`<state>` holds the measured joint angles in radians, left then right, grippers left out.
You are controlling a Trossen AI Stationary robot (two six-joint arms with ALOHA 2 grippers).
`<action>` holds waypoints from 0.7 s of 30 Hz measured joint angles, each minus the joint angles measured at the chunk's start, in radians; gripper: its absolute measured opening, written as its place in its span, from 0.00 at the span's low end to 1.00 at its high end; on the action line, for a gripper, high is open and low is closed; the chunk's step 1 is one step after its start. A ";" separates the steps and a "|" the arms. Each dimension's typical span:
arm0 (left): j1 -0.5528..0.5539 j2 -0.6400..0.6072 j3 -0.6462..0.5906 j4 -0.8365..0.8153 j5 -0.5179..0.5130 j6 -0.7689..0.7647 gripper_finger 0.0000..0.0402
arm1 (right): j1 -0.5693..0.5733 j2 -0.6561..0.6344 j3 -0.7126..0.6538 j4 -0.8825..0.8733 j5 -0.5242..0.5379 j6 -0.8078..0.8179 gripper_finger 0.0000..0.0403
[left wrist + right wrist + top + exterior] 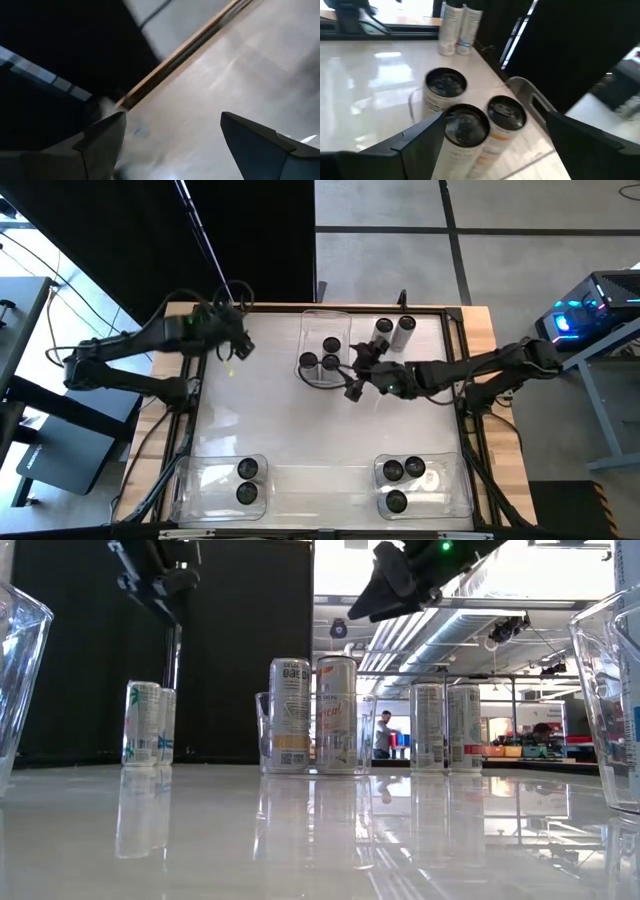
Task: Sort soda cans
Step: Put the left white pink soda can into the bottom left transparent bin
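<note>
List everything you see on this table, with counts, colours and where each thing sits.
Soda cans: twelve, silver sides, dark tops; three in the far bin, four standing outside it at the far edge, two in the near-left bin, three in the near-right bin.
Bins: three, clear plastic; far centre, near left, near right.
Table: one, white top, wooden edge.
Left gripper: dark, open, above the far-left table.
Right gripper: dark, open, above the far bin's cans.
</note>
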<state>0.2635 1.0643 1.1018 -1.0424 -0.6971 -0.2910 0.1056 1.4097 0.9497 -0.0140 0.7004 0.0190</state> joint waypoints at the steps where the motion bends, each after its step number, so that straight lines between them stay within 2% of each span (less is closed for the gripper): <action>1: 0.018 0.019 0.032 -0.049 0.006 -0.017 0.80 | 0.007 0.000 0.000 -0.006 0.027 0.000 0.85; 4: 0.059 0.044 0.074 -0.155 0.042 -0.036 0.80 | 0.020 0.000 0.000 -0.049 0.078 0.002 0.85; 7: 0.107 0.035 0.068 -0.151 0.197 -0.013 0.80 | 0.026 0.000 0.000 -0.113 0.096 0.043 0.85; 9: 0.142 0.021 0.056 -0.142 0.264 -0.003 0.80 | 0.026 0.000 0.000 -0.152 0.094 0.080 0.85; 16: 0.323 0.010 0.019 -0.218 0.293 -0.031 0.80 | 0.027 0.000 0.000 -0.270 0.082 0.182 0.85; 21: 0.429 0.011 -0.035 -0.191 0.349 0.012 0.80 | 0.042 0.000 0.000 -0.270 0.080 0.190 0.85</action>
<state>0.6928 1.0749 1.0665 -1.2336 -0.3484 -0.2794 0.1476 1.4097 0.9501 -0.2838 0.7806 0.2092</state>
